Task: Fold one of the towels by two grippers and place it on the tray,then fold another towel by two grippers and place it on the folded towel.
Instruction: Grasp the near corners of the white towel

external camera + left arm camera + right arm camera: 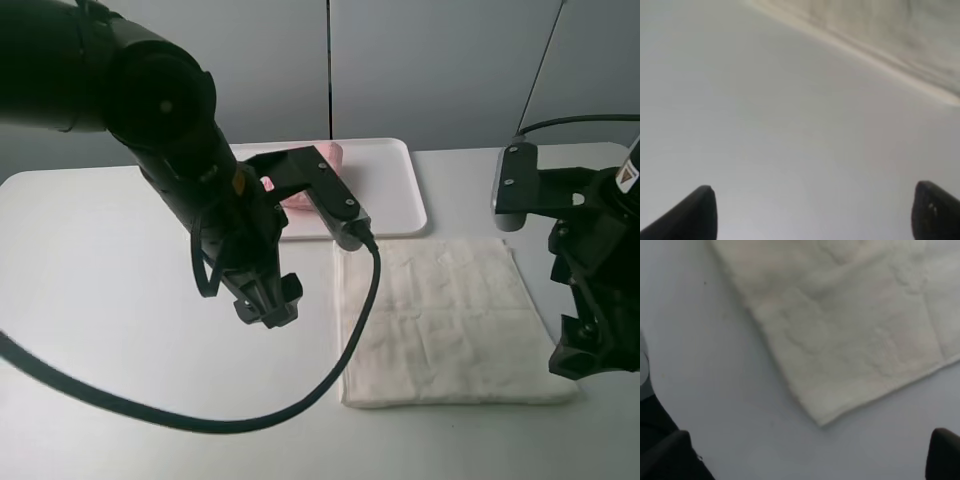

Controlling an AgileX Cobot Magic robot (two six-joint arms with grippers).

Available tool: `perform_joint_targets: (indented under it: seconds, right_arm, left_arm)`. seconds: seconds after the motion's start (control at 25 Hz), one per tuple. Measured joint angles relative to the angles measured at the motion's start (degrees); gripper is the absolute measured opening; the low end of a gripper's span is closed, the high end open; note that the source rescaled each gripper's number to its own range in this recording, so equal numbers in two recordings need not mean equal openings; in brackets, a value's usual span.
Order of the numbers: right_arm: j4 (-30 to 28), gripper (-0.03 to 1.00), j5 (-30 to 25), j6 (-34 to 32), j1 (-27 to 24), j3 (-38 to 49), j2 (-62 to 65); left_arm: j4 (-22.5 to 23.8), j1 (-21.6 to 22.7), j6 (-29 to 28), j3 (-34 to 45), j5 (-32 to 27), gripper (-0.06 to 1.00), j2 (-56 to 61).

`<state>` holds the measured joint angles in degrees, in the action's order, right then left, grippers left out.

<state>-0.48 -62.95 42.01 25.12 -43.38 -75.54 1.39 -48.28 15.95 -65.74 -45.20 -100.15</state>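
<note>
Towels are found in two places: the pink towel is laid folded on the tray at the far side of the table, and is partly hidden by the left arm. The cream-white towel is spread flat and unfolded on the table just in front of the tray. The left arm is brought in from the far left corner and sloped down toward the middle, with its wrist bent so that the left jaws are pointed down at bare table. They are held near the left edge of the cream-white towel but apart from it. A black cable is hung in a wide loop from that wrist, low over the table. In the left wrist view the two fingertips are spread wide with only table surface between them, and the towel's edge is seen beyond; the left jaws are released and nothing is held. The right arm is set at the right edge of the high view, bent steeply downward, with the right jaws held over the near right corner of the cream-white towel. In the right wrist view the fingertips are likewise parted wide. The towel's corner lies ahead of them, ungripped, so the right jaws are also released.
</note>
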Motion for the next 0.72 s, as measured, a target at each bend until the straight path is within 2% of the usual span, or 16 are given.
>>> perform_joint_targets:
  seconds: [0.16, 0.28, 0.44, 0.56, 0.72]
  right_arm:
    - [0.0, 1.0, 1.51, 7.61, 0.0, 3.08, 0.02]
    - [0.0, 1.0, 4.11, 11.92, 0.0, 6.93, 0.12]
    - [-0.12, 1.0, 7.95, 19.17, 0.0, 12.72, 0.15]
    - [-0.64, 1.0, 12.61, 21.47, 0.0, 16.03, 0.24]
    - [-4.84, 1.0, 17.42, 22.0, 0.0, 18.38, 0.24]
  left_arm:
    - [1.06, -5.7, 4.37, -1.49, -1.27, 1.0, -4.01]
    - [3.03, -9.35, 4.77, -1.49, -1.54, 1.0, -6.44]
    - [3.56, -11.98, 4.33, -1.49, -1.4, 1.0, -8.34]
    - [3.56, -13.37, 3.97, -1.49, -0.28, 1.0, -9.38]
    - [3.56, -14.53, 3.89, -1.49, 1.35, 1.0, -11.44]
